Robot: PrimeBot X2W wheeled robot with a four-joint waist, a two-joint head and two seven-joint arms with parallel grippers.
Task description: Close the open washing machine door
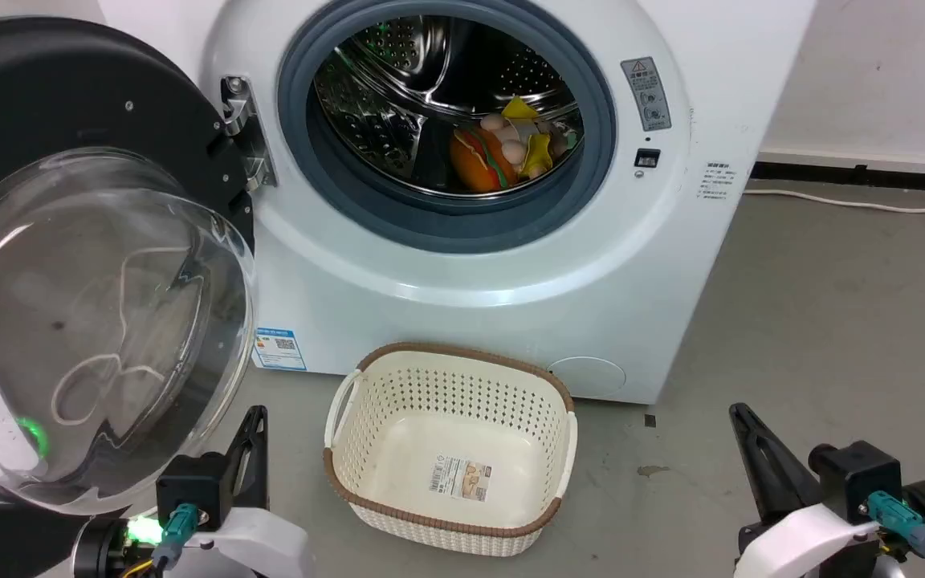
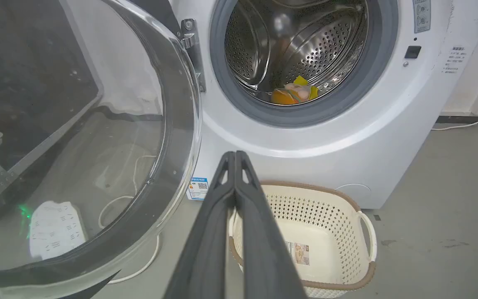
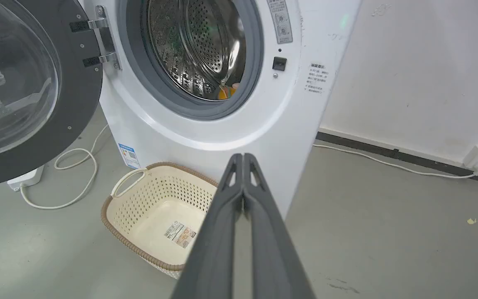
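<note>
The washing machine door (image 1: 85,305) stands swung wide open to the left on its hinge (image 1: 242,132), its black rim (image 3: 73,104) and clear glass bowl (image 2: 77,158) facing me. The steel drum (image 1: 446,88) holds colourful toys (image 1: 511,148). My left gripper (image 1: 252,417) sits low at the bottom left, just below and right of the door's glass, fingers shut with nothing between them (image 2: 235,158). My right gripper (image 1: 739,417) rests at the bottom right over the floor, also shut and empty (image 3: 243,160), far from the door.
A cream perforated basket (image 1: 350,401) with a brown rim stands empty on the grey floor in front of the machine, between my arms. A white power strip (image 3: 25,178) and cable (image 3: 77,166) lie on the floor under the door. The wall is on the right.
</note>
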